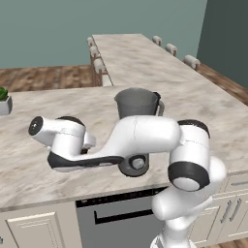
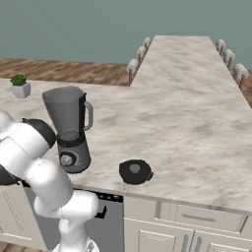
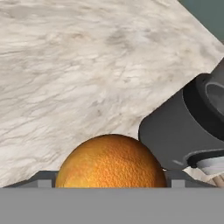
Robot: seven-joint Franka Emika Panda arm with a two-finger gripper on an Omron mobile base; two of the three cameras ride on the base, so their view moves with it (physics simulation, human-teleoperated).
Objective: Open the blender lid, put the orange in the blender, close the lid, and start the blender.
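The orange (image 3: 111, 162) fills the bottom of the hand view, with my gripper (image 3: 109, 179) shut on it, a fingertip showing at each side of the fruit. Just to its right in that view is the dark rounded base of the blender (image 3: 183, 127). The blender (image 1: 138, 104) (image 2: 69, 123) stands near the counter's front edge, its smoky jar open at the top. The blender lid (image 2: 135, 171) lies flat on the counter to the right of the blender. In the left base view my hand hangs low over the counter, left of the blender base.
A small potted plant (image 1: 4, 99) (image 2: 19, 84) stands at the counter's far left. The marble counter (image 2: 187, 128) stretches wide to the right and runs back as an island lined with stools (image 2: 133, 65). A dishwasher front (image 1: 116, 218) sits under the counter edge.
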